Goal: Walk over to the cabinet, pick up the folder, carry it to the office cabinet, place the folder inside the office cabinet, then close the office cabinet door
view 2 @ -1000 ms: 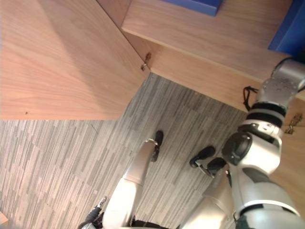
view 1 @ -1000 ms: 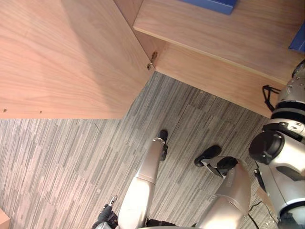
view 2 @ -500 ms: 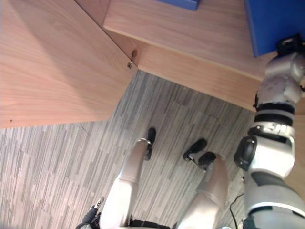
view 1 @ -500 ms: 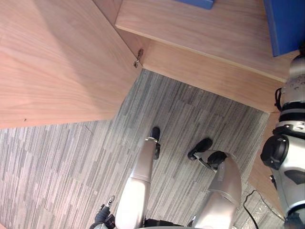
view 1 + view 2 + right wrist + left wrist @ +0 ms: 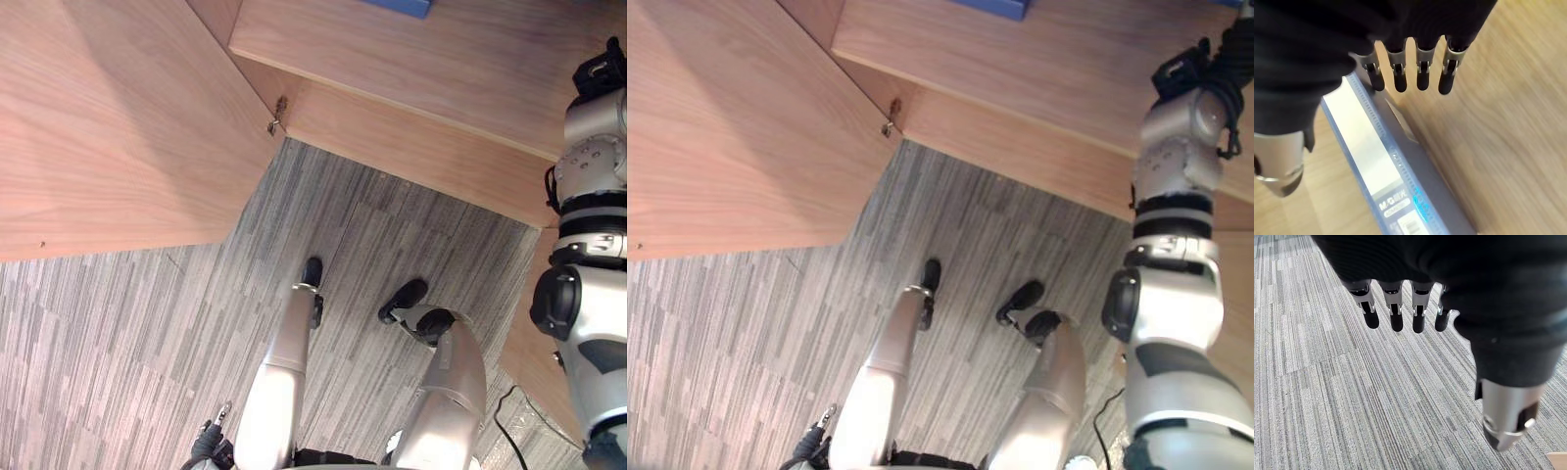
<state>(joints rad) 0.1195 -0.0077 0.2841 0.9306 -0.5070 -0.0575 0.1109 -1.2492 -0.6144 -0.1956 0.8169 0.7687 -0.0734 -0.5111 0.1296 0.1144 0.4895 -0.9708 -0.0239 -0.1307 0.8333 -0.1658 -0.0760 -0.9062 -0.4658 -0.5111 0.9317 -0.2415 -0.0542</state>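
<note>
The folder [image 5: 1400,166], blue-grey with a white spine label, lies on the wooden shelf [image 5: 1498,122] inside the office cabinet. My right hand [image 5: 1422,73] hovers just over its far end, open, with straight fingers and the thumb off to one side of the spine. In the eye views my right arm reaches up into the cabinet at the right, its dark wrist cover [image 5: 600,70] near the top edge. The cabinet door [image 5: 118,117] stands wide open at the left. My left hand [image 5: 1396,308] hangs open over the carpet, low by my side [image 5: 211,443].
The shelf's front edge [image 5: 421,147] runs across the top of the eye views, with a hinge [image 5: 277,117] where the door meets it. Another blue item [image 5: 397,5] sits further back on the shelf. Grey striped carpet [image 5: 147,333] covers the floor.
My right hand's fingers have straightened and come off the folder, which rests on the shelf. The right arm reaches higher into the cabinet. The head camera has shifted slightly.
</note>
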